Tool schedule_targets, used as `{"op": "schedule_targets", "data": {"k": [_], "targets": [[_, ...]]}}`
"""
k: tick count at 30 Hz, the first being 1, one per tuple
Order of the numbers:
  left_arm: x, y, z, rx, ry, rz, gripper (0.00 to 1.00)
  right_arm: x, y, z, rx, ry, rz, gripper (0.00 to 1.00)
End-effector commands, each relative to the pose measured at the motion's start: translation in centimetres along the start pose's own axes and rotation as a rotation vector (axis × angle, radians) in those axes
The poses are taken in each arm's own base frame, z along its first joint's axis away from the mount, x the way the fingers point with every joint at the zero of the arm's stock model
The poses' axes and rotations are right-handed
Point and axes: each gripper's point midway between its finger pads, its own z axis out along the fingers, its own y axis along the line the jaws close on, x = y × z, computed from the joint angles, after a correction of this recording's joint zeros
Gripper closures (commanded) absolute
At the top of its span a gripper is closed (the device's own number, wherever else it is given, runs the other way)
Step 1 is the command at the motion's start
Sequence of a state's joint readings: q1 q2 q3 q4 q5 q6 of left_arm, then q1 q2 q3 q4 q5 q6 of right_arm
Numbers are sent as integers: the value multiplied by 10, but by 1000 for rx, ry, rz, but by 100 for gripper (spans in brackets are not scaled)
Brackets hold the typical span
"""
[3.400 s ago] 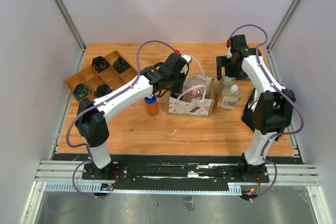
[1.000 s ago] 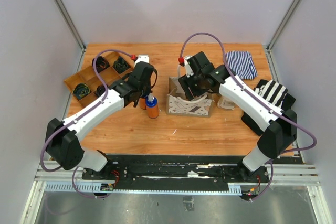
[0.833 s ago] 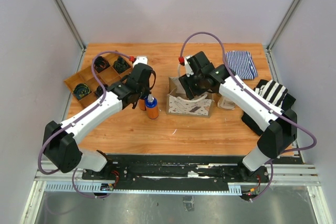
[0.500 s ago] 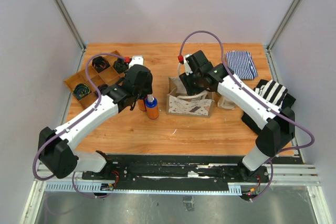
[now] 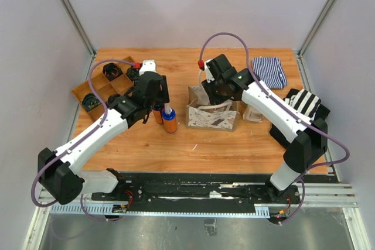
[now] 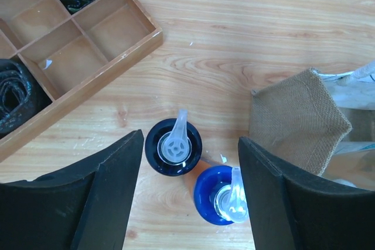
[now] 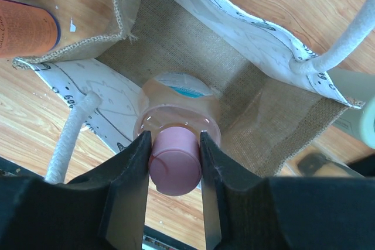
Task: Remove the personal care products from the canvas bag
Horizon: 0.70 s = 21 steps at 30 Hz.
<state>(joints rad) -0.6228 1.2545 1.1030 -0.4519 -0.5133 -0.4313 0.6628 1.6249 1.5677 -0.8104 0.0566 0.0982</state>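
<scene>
Left wrist view showed the fresh change. The left claw (image 6: 190, 140), which had widened over the last second, stood spread, with neither finger touching the two orange bottles. These were one with a dark blue cap (image 6: 173, 146) and one with a brighter blue cap (image 6: 221, 196). Both stood upright on the bench (image 6: 246, 21), just beside each other at 9 o'clock of the canvas bag (image 5: 212, 120), with the wooden tray (image 6: 88, 80) out at 10 o'clock. That looked like a finished release, so those two were out and needed nothing more.

Meanwhile the right claw (image 7: 174, 139) had narrowed inside the bag. Its fingers (image 7: 132, 185) lay against both sides of the pink cap, pinching the pink bottle (image 7: 174, 165). The bottle sat on the bag's woven floor, not yet lifted.

A clear bottle (image 5: 253, 113) already stood outside at 3 o'clock of the bag. The pink bottle was probably the last item left. Lifting it straight up would keep it clear of the looped handle (image 7: 70, 139) at its 8 o'clock.
</scene>
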Motion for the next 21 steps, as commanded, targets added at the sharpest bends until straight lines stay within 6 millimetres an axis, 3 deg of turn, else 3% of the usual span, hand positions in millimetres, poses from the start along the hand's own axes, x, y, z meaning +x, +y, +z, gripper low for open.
{"op": "schedule_targets", "data": {"k": [1,9,15,18,21], "targets": [[-27,6,-15,-8,-78,-59,29,-24,-4,-24,35,-71,-28,95],[-40,7,-29,16,-103,-77,28,-70,-7,-59,35,-202,-24,99],[-39,8,-32,23,-108,-90,27,-123,-1,-118,-19,-398,-18,98],[-39,7,-32,28,-115,-103,27,-150,12,-153,-100,-539,-21,99],[-40,8,-33,28,-123,-110,27,-166,29,-173,-195,-626,-28,98]]}}
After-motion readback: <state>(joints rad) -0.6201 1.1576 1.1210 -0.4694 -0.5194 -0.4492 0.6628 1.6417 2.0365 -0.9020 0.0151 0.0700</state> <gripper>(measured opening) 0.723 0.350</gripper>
